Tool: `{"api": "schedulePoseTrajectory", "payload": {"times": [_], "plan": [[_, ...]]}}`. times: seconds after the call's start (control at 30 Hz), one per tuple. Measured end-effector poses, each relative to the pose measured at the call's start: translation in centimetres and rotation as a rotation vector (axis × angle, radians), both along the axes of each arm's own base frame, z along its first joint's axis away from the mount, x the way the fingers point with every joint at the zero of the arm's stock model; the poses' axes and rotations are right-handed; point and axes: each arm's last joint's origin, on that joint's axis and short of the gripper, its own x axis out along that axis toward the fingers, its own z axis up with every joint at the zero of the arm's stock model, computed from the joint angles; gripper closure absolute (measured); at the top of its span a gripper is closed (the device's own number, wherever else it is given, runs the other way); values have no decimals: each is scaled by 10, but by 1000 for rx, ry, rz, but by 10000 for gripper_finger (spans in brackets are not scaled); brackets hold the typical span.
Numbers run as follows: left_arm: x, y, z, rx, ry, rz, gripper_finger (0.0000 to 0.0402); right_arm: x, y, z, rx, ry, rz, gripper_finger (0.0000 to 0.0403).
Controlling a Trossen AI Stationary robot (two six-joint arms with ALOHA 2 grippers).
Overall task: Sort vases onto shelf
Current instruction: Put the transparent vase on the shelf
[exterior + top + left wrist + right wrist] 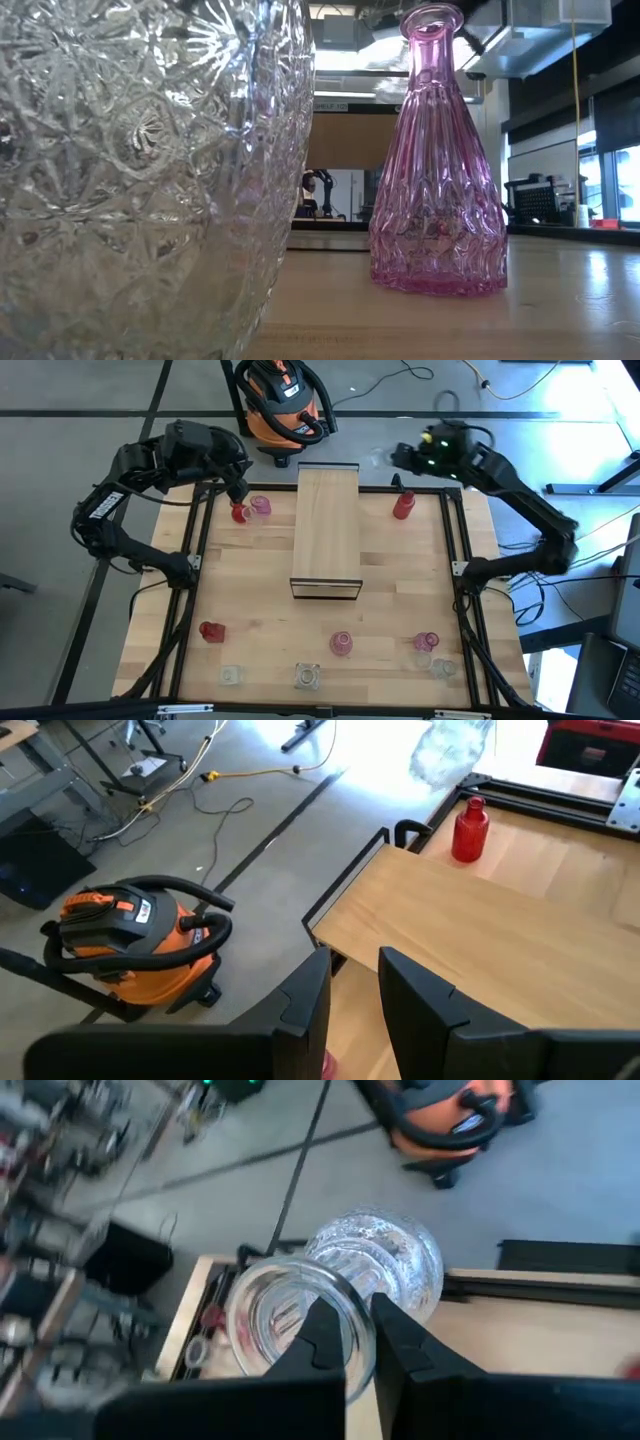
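Glass vases by the smooth wood shelf [327,530]
Right end effector [362,1342] grips a bumpy clear vase [340,1285] rim; left end effector [352,992] grips nothing

Overhead view and left wrist view share the shelf [327,525].

Counted on the table [250,600]: three red vases [403,506] [211,631] [238,512], three pink vases [261,506] [342,644] [427,641], five clear vases [232,676] [307,677] [443,668]. One more clear, lifted beyond the far edge [375,1260]. Also one shelf [328,525], one vacuum [285,405], two arms [120,500] [520,490].
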Motion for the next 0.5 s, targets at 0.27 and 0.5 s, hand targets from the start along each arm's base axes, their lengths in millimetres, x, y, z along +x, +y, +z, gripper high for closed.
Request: {"api": "schedulePoseTrajectory", "payload": {"times": [0.27,0.5], "plan": [[-2,-1,0,-3,-4,6,321,56,-40,26,-10,131,215,400],[-3,-1,-1,-22,4,14,321,76,-77,14,90,260,266,400]]}}
